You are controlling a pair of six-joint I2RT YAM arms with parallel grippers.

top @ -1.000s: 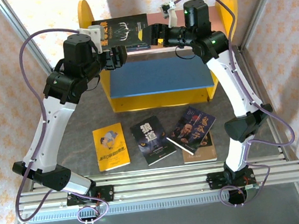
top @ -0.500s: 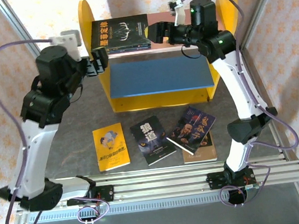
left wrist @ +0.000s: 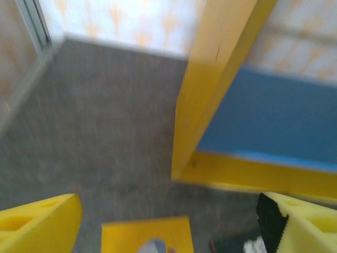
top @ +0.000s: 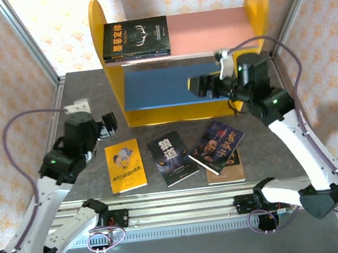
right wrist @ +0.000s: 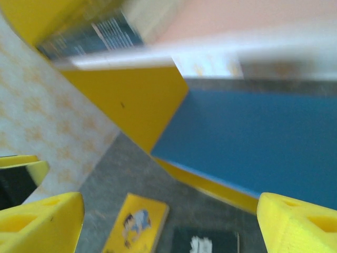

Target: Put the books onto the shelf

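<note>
Fingers point(left wrist: 39, 224) spread wide on left gripper point(top: 109, 125) and right gripper point(top: 197, 85), empty. Legible from above: 墨菲定律 on shelved book point(top: 136, 38), 狼道 on middle book point(top: 172, 158), worktop point(top: 79, 88).

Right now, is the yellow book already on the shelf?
No, the yellow book lies on the table in front of the shelf.

Shelf point(top: 179, 112): yellow sides, pink top, blue lower bd. Yellow book point(top: 125, 165), black book point(top: 172, 158), brown book point(top: 226, 174).
</note>
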